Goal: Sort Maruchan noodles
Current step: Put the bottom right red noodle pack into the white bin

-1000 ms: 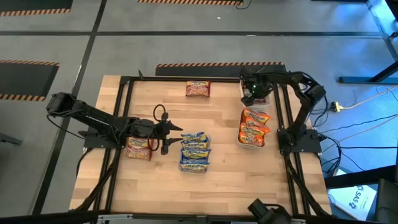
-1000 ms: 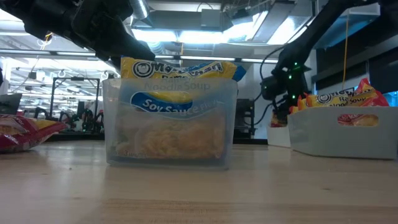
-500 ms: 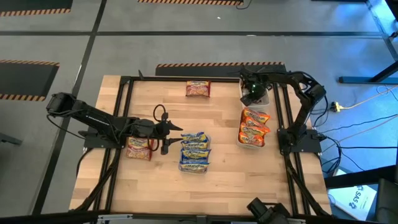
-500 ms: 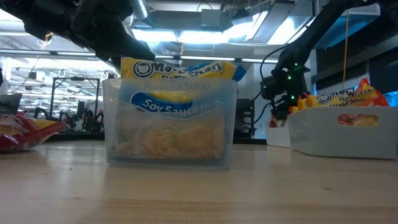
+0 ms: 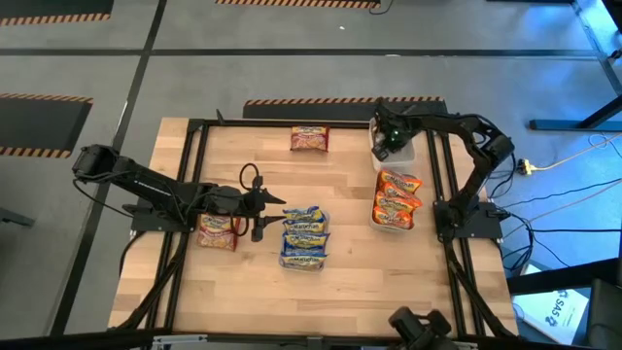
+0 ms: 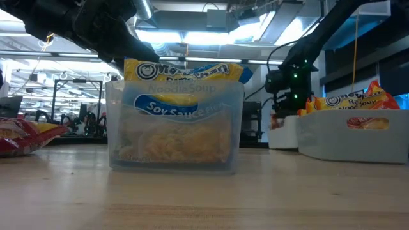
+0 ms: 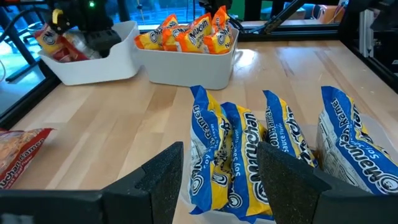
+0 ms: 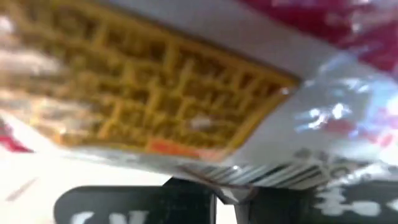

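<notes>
Right wrist view, right claw point(image 8: 227, 190) pinching red packet point(image 8: 186, 99), hidden overhead

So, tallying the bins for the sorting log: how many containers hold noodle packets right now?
3: a clear container of blue packets at mid-table, a white bin of orange packets on the right, and a white bin behind it holding red packets. Packets inside may overlap.

The left arm point(image 5: 146, 190) reaches in from the tabletop's left edge, stretched low toward the middle. The left gripper point(image 5: 275, 211) points toward the right edge, its two dark fingers point(image 7: 166, 177) standing parted with a clear gap between them. The right arm point(image 5: 471, 165) rises from the right edge and bends over toward the far right corner. There the right gripper point(image 5: 385, 146) hangs pointing down, fingers closed together.
</notes>
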Available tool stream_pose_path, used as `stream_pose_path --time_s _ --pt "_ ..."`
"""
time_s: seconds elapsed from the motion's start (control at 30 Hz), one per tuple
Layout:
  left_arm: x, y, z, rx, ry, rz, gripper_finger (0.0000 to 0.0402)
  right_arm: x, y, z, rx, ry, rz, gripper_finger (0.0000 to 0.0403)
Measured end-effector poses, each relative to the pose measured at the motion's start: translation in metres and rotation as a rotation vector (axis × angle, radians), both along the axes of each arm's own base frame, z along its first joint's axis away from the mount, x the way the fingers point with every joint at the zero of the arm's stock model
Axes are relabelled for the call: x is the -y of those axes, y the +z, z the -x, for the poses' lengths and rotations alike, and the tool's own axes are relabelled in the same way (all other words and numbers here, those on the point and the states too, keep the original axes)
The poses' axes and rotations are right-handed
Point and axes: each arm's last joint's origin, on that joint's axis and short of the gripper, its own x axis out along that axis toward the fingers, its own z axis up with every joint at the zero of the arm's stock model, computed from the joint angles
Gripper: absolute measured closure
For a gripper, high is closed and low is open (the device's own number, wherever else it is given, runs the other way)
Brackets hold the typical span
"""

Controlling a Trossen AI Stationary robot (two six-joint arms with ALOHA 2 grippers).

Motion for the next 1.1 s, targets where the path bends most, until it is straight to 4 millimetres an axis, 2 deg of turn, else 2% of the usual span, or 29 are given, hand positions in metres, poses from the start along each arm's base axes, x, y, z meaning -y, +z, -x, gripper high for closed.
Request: stream_pose_path --time_s 0.2,0.53,0.63,0.9,1.1 --pt "0.000 0.000 0.000 0.000 0.000 0.001 0.0204 0.000 -0.008 -0.002 0.004 0.000 0.075 0.0400" --pt "0.000 0.000 0.000 0.000 0.000 0.001 0.0204 -0.003 -0.018 0.002 -0.026 -0.071 0.152 0.0371" --pt "0.000 0.000 0.000 0.001 0.000 0.001 0.0204 -0.003 -0.018 0.002 -0.031 -0.071 0.153 0.0346" --pt "0.000 0.000 0.000 0.000 0.000 0.001 0.0204 -0.003 -0.017 0.004 -0.032 -0.077 0.148 0.0236" --pt "0.000 0.000 0.000 0.000 0.001 0.001 0.0204 -0.007 -0.002 0.006 -0.006 -0.073 0.169 0.0198"
